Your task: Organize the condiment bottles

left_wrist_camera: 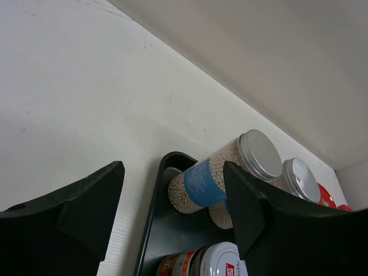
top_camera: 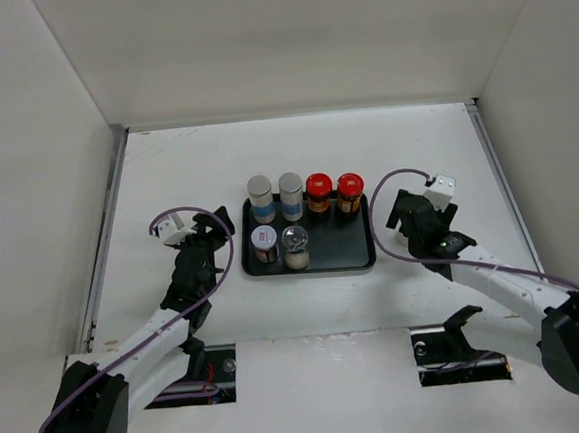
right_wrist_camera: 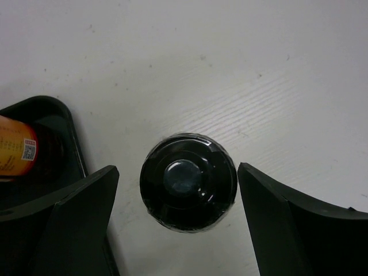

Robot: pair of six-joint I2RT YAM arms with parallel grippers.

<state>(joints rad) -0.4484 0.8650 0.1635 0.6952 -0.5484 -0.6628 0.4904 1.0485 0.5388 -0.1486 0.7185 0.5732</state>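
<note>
Right wrist: right pincer (right_wrist_camera: 175, 172) spread wide (nothing gripped) either side of the dark-lidded jar (right_wrist_camera: 188, 182).

Six jars (top_camera: 291, 194) stand in the tray (top_camera: 338, 246); the seventh jar (right_wrist_camera: 188, 182) stands right of it.

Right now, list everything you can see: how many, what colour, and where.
Blue-band jars: two, grey lids, back row of tray, left.
Red-lid jars: two, brown contents, back row, right.
White-top jar: one, red label, front row, left.
Clear-top jar: one, front row, beside the white-top jar.
Dark-lid jar: one, black, on the table just right of the tray.
Tray: one, black, centre of table.
Table: one, white.
Left fingers: two, black, open, at the tray's left edge.
Right fingers: two, black, open, either side of the dark-lid jar, not touching it.
</note>
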